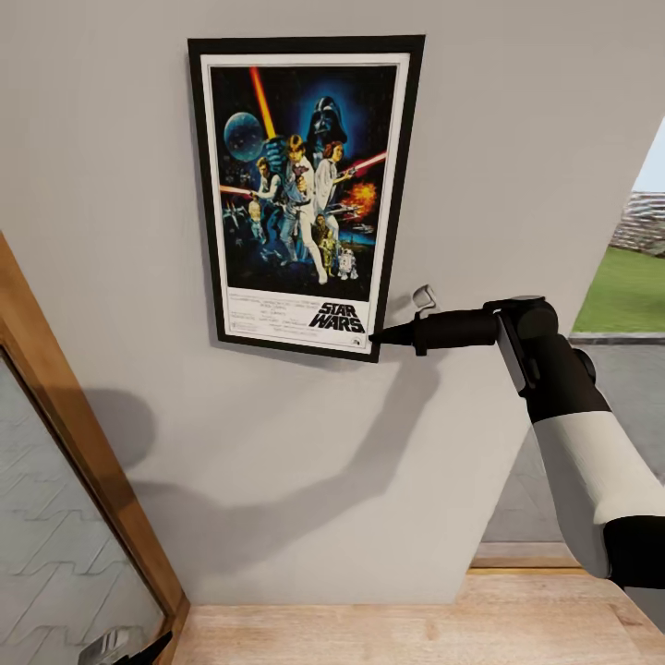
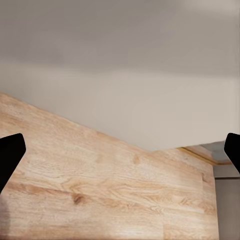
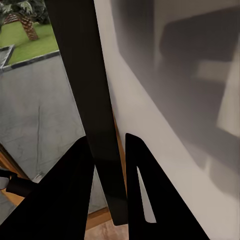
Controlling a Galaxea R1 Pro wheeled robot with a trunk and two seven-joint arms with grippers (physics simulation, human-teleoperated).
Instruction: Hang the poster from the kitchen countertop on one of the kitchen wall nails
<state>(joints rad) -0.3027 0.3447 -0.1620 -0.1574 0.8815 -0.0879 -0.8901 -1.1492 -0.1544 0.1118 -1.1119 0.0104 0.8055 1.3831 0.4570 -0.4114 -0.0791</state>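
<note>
Head view looks at a big pale wall (image 1: 277, 462). It takes up most of the picture. A wood floor (image 1: 388, 633) runs along the bottom, and a wood frame (image 1: 83, 462) with glass slants up the left side. On the right, past the wall's edge, there is grey ground and green grass (image 1: 628, 291).

On the wall is the poster (image 1: 300, 194). It sits flat against the wall, high up and a bit tilted. It has a black frame, a white border and bright Star Wars art on dark blue. The words STAR WARS sit on the white strip at its bottom.

Right arm (image 1: 573, 443) is white and black. It comes in from the lower right and reaches left toward the poster. The right gripper (image 1: 383, 335) is at the poster's lower right corner. In the right wrist view, the two black fingers (image 3: 75, 195) sit on both sides of the poster's dark edge (image 3: 95, 125), pinching it. The wall is just beside it.

Left wrist view shows the wood floor (image 2: 100, 190) and the pale wall (image 2: 120, 65). The two black fingertips (image 2: 10, 155) of the left gripper (image 2: 120, 155) are far apart at the picture's sides, with nothing between them.
</note>
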